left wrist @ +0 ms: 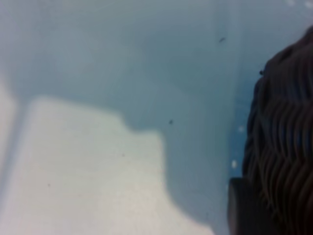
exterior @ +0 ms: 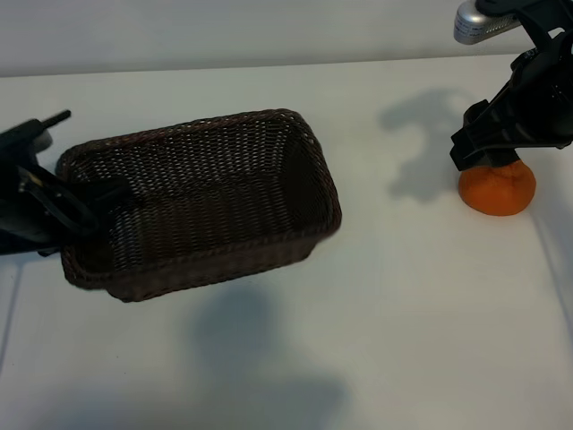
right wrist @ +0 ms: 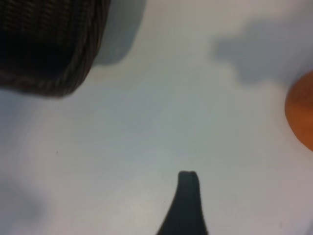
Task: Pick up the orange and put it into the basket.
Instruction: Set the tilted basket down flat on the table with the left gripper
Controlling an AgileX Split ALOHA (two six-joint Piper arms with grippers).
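The orange (exterior: 499, 190) rests on the white table at the far right, and its edge also shows in the right wrist view (right wrist: 301, 110). My right gripper (exterior: 488, 159) hangs just above and behind the orange, open and holding nothing. Only one dark finger (right wrist: 188, 200) of it shows in its wrist view. The dark brown woven basket (exterior: 224, 260) sits left of centre, lying at an angle. My left gripper (exterior: 89, 204) straddles the basket's left wall, one finger inside and one outside. In the left wrist view a black finger (left wrist: 242, 208) presses against the wicker (left wrist: 286, 132).
Bare white tabletop (exterior: 403, 296) spreads between the basket and the orange and in front of both. A corner of the basket (right wrist: 49, 73) shows in the right wrist view. The table's back edge (exterior: 269, 67) meets a pale wall.
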